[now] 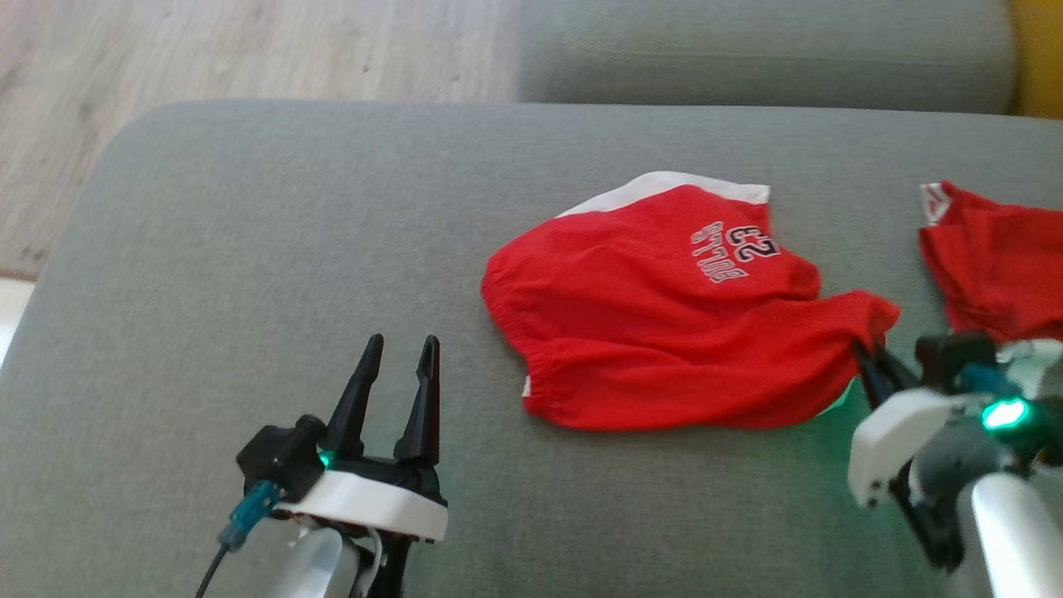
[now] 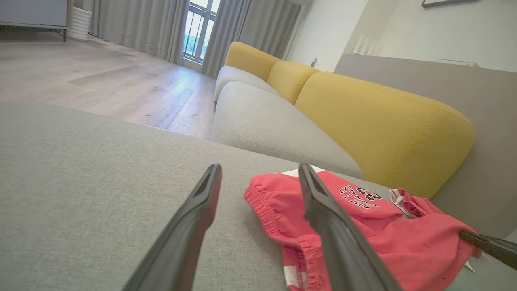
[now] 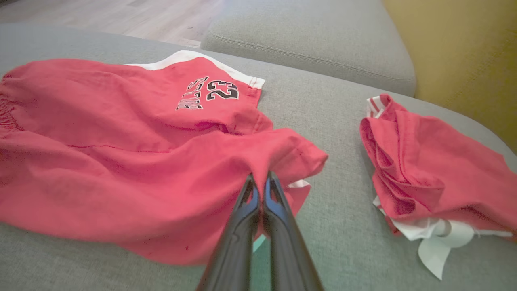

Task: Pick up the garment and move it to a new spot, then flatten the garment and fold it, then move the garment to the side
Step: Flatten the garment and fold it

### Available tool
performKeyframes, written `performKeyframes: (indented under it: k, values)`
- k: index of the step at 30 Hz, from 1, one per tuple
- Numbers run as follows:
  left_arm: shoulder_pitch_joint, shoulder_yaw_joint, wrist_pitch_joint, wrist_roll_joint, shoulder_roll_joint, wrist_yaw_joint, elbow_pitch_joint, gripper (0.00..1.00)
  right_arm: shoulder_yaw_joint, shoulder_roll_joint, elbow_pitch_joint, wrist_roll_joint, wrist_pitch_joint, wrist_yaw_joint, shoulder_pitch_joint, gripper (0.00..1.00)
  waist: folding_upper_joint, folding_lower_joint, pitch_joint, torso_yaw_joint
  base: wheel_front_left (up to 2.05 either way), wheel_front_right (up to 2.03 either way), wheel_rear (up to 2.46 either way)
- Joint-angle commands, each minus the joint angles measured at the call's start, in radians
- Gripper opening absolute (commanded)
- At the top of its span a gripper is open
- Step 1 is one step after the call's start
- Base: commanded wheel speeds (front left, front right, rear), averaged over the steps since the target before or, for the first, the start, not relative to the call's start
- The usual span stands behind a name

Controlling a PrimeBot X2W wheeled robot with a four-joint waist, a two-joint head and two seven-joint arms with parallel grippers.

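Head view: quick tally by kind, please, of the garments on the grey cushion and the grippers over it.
Red garments: 2, the printed shorts and a bunched red garment lying apart from them.
Grippers: 2, the left gripper open, the right gripper shut on the shorts' edge.
Total: 4.

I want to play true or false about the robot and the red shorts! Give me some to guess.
1. The right gripper pinches the shorts. True.
2. The left gripper holds the shorts too. False: it is open over the bare sofa, beside the shorts.
3. The shorts say 23. True.
4. The shorts are blue. False: they are red with white trim.
5. A second red garment lies near the shorts. True.
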Motion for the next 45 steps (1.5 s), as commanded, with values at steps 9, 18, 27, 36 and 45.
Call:
performKeyframes:
  k: [9, 18, 27, 36, 45]
  values:
    - [-0.073, -0.001, -0.010, -0.014, 0.001, -0.006, -0.017, 1.00, -0.015, -0.033, 0.127, 0.000, 0.112, -0.001, -0.249, 0.00, 0.0000, 0.0001, 0.079, 0.098, 0.00, 0.00, 0.00]
    - [-0.093, -0.008, -0.010, -0.017, 0.001, -0.006, -0.006, 1.00, -0.005, -0.027, 0.355, -0.030, 0.054, -0.001, -0.384, 1.00, 0.0000, 0.0001, 0.096, 0.127, 0.00, 0.00, 0.00]
    - [-0.077, 0.026, -0.010, -0.004, 0.006, -0.006, -0.019, 1.00, 0.006, 0.002, 0.350, -0.023, -0.229, -0.001, -0.356, 1.00, 0.0000, 0.0001, 0.048, 0.074, 0.00, 0.00, 0.00]
    - [-0.035, 0.052, -0.010, 0.001, 0.015, -0.006, -0.043, 1.00, 0.093, 0.034, 0.183, 0.089, -0.366, -0.001, -0.174, 1.00, 0.0000, 0.0001, -0.010, 0.018, 0.00, 0.00, 0.00]
    - [-0.013, 0.042, -0.010, 0.004, 0.013, -0.006, -0.055, 1.00, 0.138, 0.041, 0.062, 0.131, -0.369, -0.001, -0.062, 1.00, 0.0000, 0.0001, -0.019, 0.022, 0.00, 0.00, 0.00]
